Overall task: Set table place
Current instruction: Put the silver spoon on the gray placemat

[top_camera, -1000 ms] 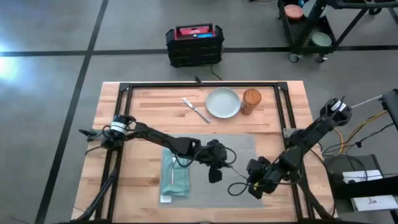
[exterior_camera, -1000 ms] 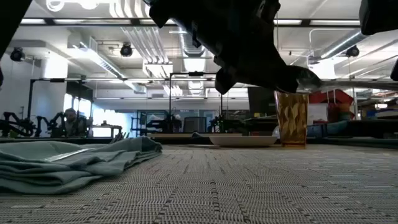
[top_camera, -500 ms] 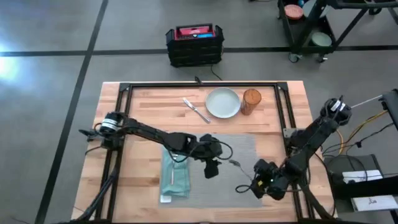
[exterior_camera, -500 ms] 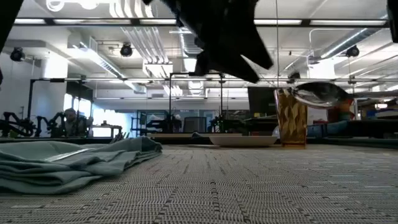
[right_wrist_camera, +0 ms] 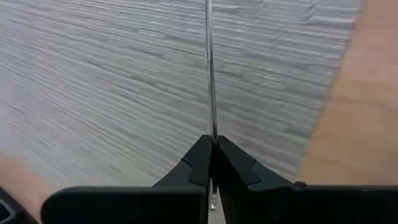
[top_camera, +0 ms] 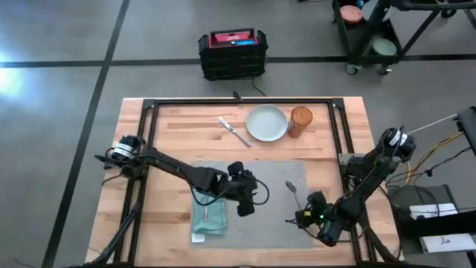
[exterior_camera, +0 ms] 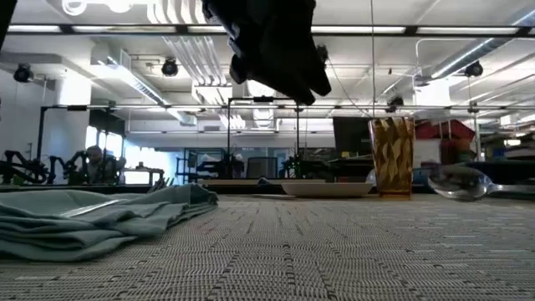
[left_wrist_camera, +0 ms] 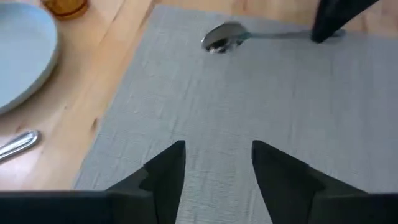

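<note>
Grey woven cloth makes up the placemat [top_camera: 256,199], a ribbed rectangle lying on the near middle of the table [top_camera: 178,126], whose pale butcher-block planks run lengthwise under a black metal frame. On the mat's left part lies a crumpled teal napkin [top_camera: 209,214], soft and folded, with a thin silver piece resting along it. On the mat's right part lies the spoon [top_camera: 294,192], polished metal; its oval bowl points toward the far side of the table and its slim handle runs back toward the near right. The right gripper [top_camera: 306,217] sits low at the mat's near right corner, its arm folded in from the right edge, and its two dark fingers are pressed together on the end of the spoon's handle, as the right wrist view shows with the thin shaft [right_wrist_camera: 210,68] running straight out from between them. The left gripper [top_camera: 245,205] hangs above the middle of the mat, its arm stretched across from the left edge; its fingers [left_wrist_camera: 166,169] are spread apart with nothing between them. At the far side of the bare wood stand a pale round plate [top_camera: 266,123] and, just beside it on the right, a ribbed amber glass [top_camera: 300,120]. Left of the plate, silver cutlery [top_camera: 234,132] lies slantwise.
</note>
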Motion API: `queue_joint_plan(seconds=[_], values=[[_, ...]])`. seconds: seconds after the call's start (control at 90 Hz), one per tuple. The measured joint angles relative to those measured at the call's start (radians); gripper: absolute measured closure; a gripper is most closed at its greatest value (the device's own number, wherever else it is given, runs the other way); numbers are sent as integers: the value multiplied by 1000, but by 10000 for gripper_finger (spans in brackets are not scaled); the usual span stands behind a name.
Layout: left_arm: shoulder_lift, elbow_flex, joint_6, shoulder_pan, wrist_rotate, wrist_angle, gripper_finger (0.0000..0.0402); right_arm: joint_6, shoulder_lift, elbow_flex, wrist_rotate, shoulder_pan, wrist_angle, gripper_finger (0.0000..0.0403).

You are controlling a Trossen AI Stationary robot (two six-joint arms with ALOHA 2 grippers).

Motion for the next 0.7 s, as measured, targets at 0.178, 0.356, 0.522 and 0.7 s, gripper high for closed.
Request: queue_joint_plan(seconds=[0.178, 0.356, 0.522, 0.7], values=[[1, 0, 23, -3, -2, 1, 257, -7, -22, 0, 3, -17, -19, 403], [1, 0, 24, -5, -1, 5, 274, -16, -80, 0, -52, -39, -178, 403], [2, 0, 24, -4, -2, 9, 287, -10, -95, -35, -96, -55, -175, 403], [2, -1, 25, -4, -6, 35, 284, -6, -97, -40, -34, -56, -102, 403]])
